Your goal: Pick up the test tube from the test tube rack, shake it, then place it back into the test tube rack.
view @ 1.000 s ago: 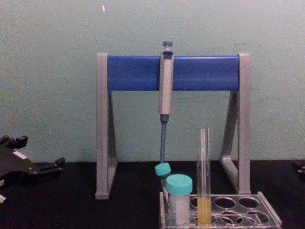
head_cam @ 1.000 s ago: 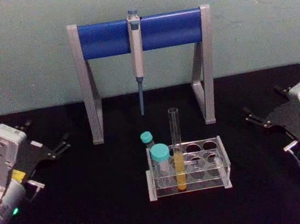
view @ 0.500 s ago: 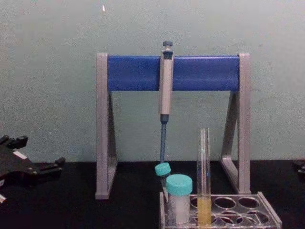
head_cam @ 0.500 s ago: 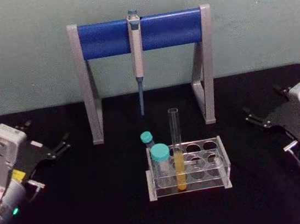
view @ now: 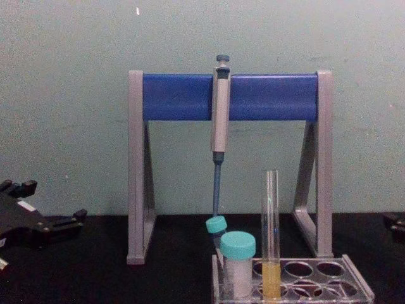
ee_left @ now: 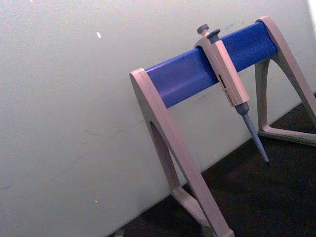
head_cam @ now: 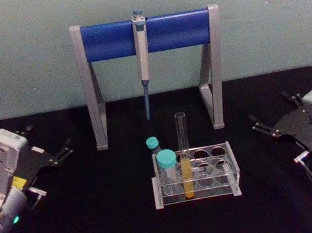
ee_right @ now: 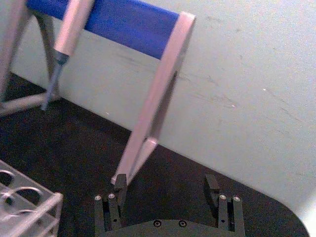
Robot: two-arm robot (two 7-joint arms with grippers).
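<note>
The test tube (head_cam: 184, 153) is tall and clear with yellow liquid at its bottom, and it stands upright in the front row of the clear test tube rack (head_cam: 233, 171) at mid table. The chest view shows the test tube (view: 271, 234) rising well above the rack (view: 356, 287). My left gripper (head_cam: 48, 139) rests open at the far left, away from the rack. My right gripper (head_cam: 268, 108) is open at the far right, pointing toward the rack with a gap between them. In the right wrist view the open right gripper (ee_right: 165, 183) holds nothing, and a rack corner (ee_right: 29, 202) lies off to its left.
Two teal-capped tubes (head_cam: 166, 164) stand in the rack's left end. Behind the rack is a grey-legged stand with a blue crossbar (head_cam: 111, 40), with a grey pipette (head_cam: 142, 61) hanging from it. The black tabletop (head_cam: 100, 216) meets a pale wall.
My right gripper has shifted slightly inward toward the rack. The left arm, tube and rack have not moved.
</note>
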